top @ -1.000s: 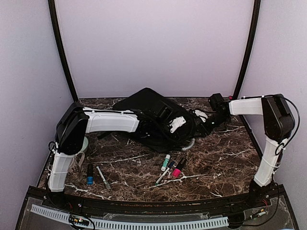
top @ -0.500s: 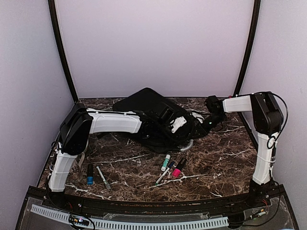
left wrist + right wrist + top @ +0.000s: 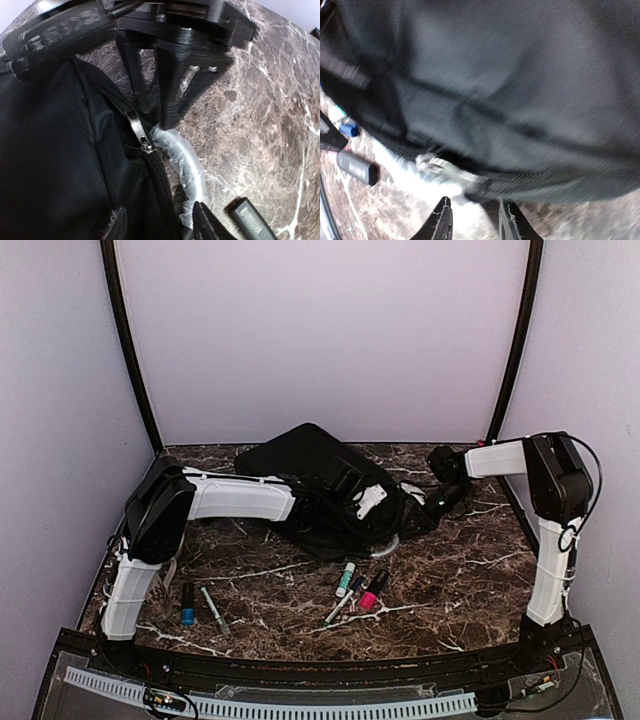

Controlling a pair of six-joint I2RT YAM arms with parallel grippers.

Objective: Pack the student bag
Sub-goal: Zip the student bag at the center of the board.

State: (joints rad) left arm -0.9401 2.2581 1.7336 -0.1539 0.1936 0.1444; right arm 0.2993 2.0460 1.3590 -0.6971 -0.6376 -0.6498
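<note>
left gripper (image 3: pixel 162 225): jaws parted, straddling the zip seam, clamping nothing visible.
right gripper (image 3: pixel 472 220): jaws parted and empty, tips pointing toward the left arm's.
silver metal zipper pull (image 3: pixel 137 127): between the two grippers, just beside the right fingertips, so the right arm is nearer.
large black soft fabric backpack (image 3: pixel 300 455): mid-table on the brown marble table (image 3: pixel 470 570), long axis far-left to near-right, zipped edge under both grippers.
likely next: catching the pull and drawing it along the seam.

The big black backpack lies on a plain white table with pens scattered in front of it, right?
Not white: the top view shows the table is dark brown marble. The backpack lies on it, pens in front.
</note>
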